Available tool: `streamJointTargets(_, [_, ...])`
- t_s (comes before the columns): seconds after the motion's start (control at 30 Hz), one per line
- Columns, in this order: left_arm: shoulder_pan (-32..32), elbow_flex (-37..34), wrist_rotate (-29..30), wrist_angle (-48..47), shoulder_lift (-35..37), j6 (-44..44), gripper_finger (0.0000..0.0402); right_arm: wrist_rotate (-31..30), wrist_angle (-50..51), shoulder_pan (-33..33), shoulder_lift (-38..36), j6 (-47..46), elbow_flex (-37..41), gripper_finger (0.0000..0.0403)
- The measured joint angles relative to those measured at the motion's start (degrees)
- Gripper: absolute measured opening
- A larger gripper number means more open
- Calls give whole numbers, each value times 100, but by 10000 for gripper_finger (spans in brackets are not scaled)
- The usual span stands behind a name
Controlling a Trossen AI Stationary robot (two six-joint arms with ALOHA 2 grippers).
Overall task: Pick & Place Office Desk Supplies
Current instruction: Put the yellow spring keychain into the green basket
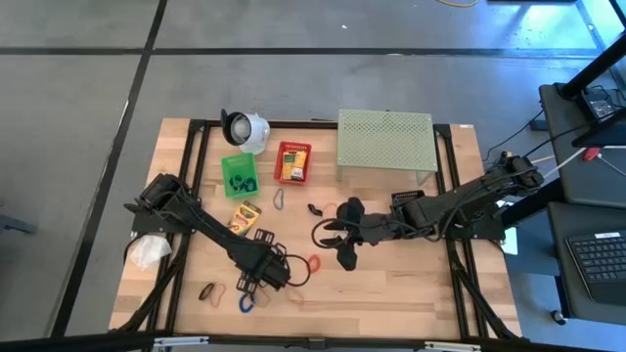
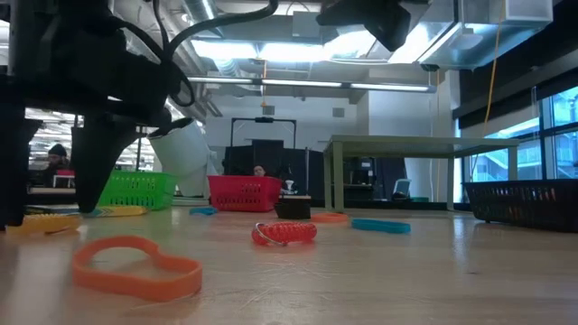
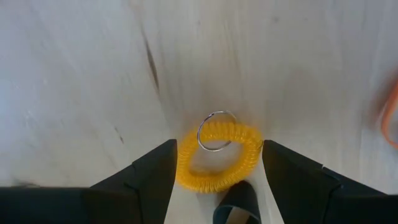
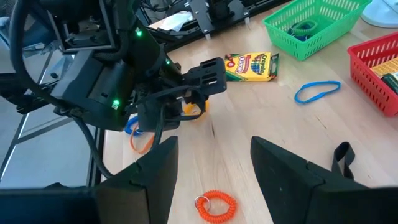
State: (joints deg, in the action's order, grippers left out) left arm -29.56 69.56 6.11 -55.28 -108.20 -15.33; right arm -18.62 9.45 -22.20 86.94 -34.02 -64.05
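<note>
Yellow coil (image 3: 214, 155): flat on wood, metal ring attached.
Orange coil (image 4: 215, 206): flat, apart.
Crayon box (image 4: 251, 66): lying flat near green basket (image 4: 311, 25).
Blue band (image 4: 317, 91): flat beside red basket (image 4: 379, 65).

Bright overhead tubes; soft shadows, blurred foreground

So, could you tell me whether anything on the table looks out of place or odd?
Mostly scatter: a yellow-and-green crayon box lies askew on the bare wooden table, outside the green plastic basket and red plastic basket. Loose bands lie about, including a yellow coiled band between the left gripper's open fingers. Nothing looks damaged.
</note>
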Motion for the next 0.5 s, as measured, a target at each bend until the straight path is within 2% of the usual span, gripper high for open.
streamJointTargets(0.33, [4, -377, -109, 252, 26, -7, 230, 0, -44, -45, 2, 2, 2, 203])
streamJointTargets(0.5, [3, -425, -118, 362, 26, -44, 199, -1, -47, -43, 0, 4, 1, 204])
